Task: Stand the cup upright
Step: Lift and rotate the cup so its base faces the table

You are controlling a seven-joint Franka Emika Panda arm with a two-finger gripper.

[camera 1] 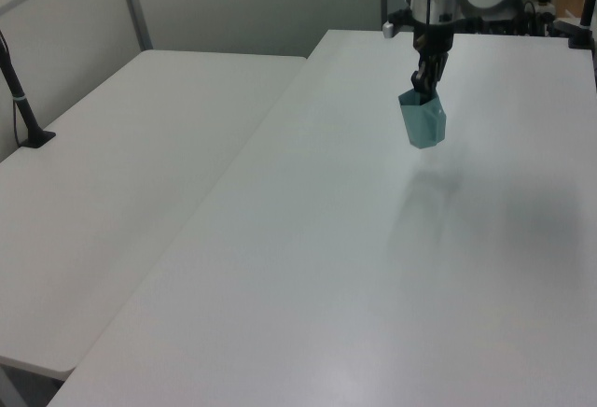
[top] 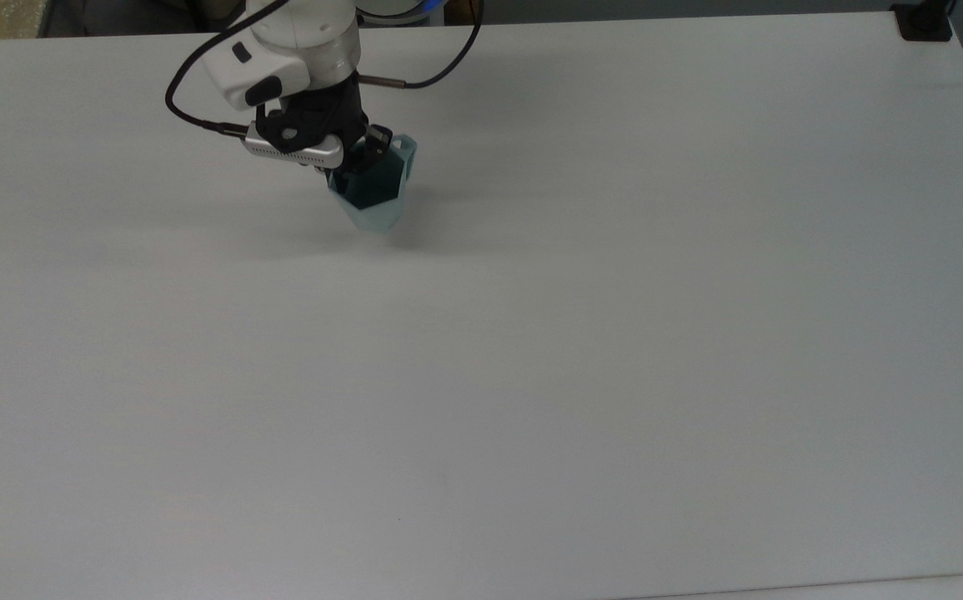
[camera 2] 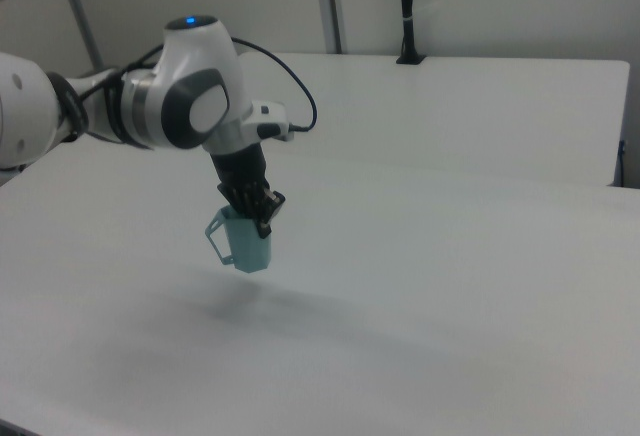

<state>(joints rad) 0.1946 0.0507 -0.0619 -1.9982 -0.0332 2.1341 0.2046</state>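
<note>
The gripper (top: 362, 158) has its jaws closed on the rim of the cup (top: 373, 200), one finger inside and one outside, and holds it in the air above the white surface (top: 531, 350), mouth up and a little tilted. In the top view the cup hangs in the upper left part of the surface, with a faint shadow on the top view's right. The left view shows the faceted side of the cup (camera 1: 424, 122), while the right view shows its small handle (camera 2: 216, 236) on the right view's left.
</note>
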